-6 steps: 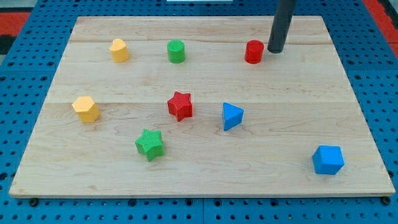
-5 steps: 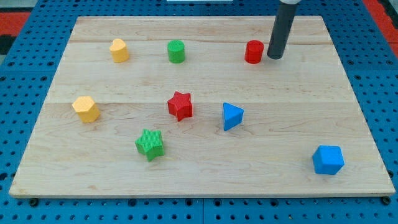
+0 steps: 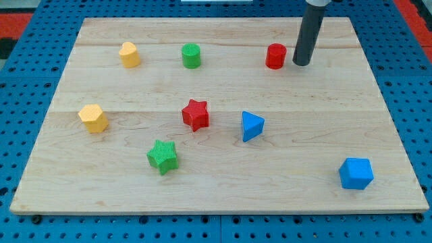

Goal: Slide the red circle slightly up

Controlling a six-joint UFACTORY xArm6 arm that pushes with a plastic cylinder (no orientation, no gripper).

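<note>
The wooden tabletop [image 3: 223,182] fills the view, with blocks scattered on it. At the near right sits a blue cube [image 3: 356,173]; toward the middle are a blue triangular block [image 3: 252,125], a red star [image 3: 196,114] and, nearer, a green star [image 3: 162,156]. On the left lie two yellow blocks, one at mid-depth [image 3: 93,117] and one far back [image 3: 129,54], their shapes hard to make out. A green circle [image 3: 192,55] stands in the far row.

The red circle [image 3: 275,56] is in that far row, right of the green one. My tip [image 3: 301,64] rests just beside it on its right and a touch nearer, apparently not touching. This tool is a plain rod, with nothing to spread or pinch.

I judge the step to be positioning. The next move calls for bringing my tip round to the circle's near side, then a short, gentle push away toward the far edge.
</note>
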